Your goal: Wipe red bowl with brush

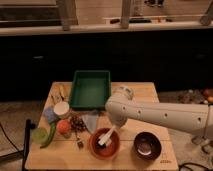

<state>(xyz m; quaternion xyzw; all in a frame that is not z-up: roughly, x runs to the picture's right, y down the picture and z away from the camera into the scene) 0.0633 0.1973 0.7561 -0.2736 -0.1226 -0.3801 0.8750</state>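
Note:
The red bowl [105, 146] sits on the wooden table [150, 92] near its front edge, left of the dark brown bowl [147, 145]. The whitish brush [105, 138] lies slanted inside the red bowl, its head low in the bowl. My gripper [113, 131] comes down from the white arm [160, 114] at the right and is at the upper end of the brush, over the bowl's back right rim.
A green tray [90, 88] stands at the back of the table. At the left lie a white cup [61, 108], an orange fruit [63, 126], a green vegetable [49, 136], dark grapes [76, 123] and a grey cloth [91, 120].

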